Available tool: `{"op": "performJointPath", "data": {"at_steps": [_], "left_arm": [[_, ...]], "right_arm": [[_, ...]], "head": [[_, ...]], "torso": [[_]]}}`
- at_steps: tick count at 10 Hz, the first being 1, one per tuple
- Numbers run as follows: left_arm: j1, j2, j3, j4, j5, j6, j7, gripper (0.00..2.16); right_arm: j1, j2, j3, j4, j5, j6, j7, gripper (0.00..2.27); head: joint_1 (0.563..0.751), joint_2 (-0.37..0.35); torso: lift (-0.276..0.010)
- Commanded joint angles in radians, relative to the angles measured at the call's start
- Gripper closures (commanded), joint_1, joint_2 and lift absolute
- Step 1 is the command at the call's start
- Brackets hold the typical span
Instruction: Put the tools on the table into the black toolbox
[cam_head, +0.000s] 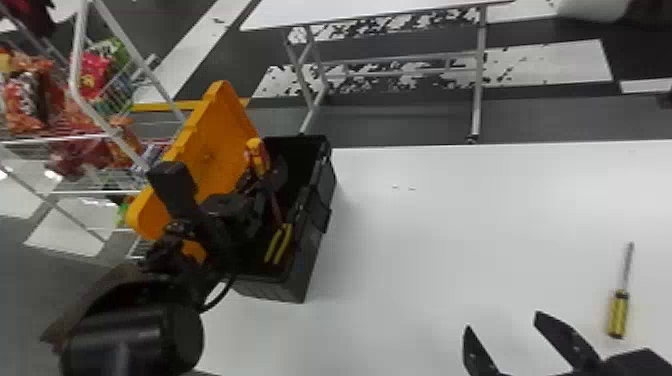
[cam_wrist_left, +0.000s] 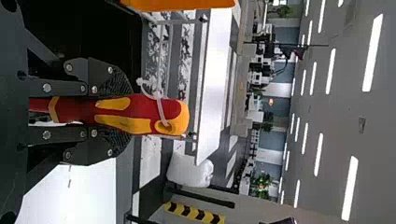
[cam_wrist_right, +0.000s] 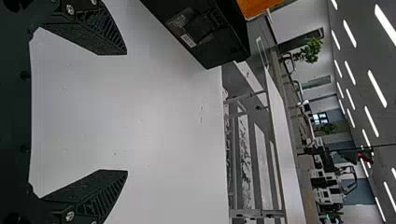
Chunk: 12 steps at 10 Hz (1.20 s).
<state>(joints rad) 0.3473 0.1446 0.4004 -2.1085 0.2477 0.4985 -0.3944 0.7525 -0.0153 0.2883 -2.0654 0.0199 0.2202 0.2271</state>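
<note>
No wording is legible, though a barcode label (cam_wrist_right: 188, 40) sits on the black toolbox (cam_wrist_right: 219, 52).

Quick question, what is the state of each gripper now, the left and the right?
Left gripper: closed, holding a red-and-yellow tool handle at the black toolbox.
Right gripper: open, nothing between its fingers.

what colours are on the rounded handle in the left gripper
The rounded handle is red with yellow parts, clearest in the left wrist view.
</note>
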Motion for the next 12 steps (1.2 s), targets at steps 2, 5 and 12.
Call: {"op": "performJointPath", "data": {"at_steps": [2,5,12], "left_arm": [[-0.033,0.001,-0.015,0.081,-0.062,-0.033,-0.003,2.09],[-0.059,0.0,-0.015,0.148,-0.111,-0.039,-0.011,2.08],[0.059,-0.036,-0.008,0.093,-0.025,-0.168,0.026,0.03]], "right_arm": [[0.002,0.0,-0.001,-0.01,0.0,0.018,0.009,0.11],[0.005,-0.002,-0.014,-0.027,-0.005,0.037,0.012,0.11],[0.011,-0.002,-0.017,-0.024,-0.006,0.018,0.012,0.11]], "head": [[0.695,0.35],[0.695,0.35],[0.695,0.35]], "torso": [[-0.075],[-0.075],[-0.075]]}}
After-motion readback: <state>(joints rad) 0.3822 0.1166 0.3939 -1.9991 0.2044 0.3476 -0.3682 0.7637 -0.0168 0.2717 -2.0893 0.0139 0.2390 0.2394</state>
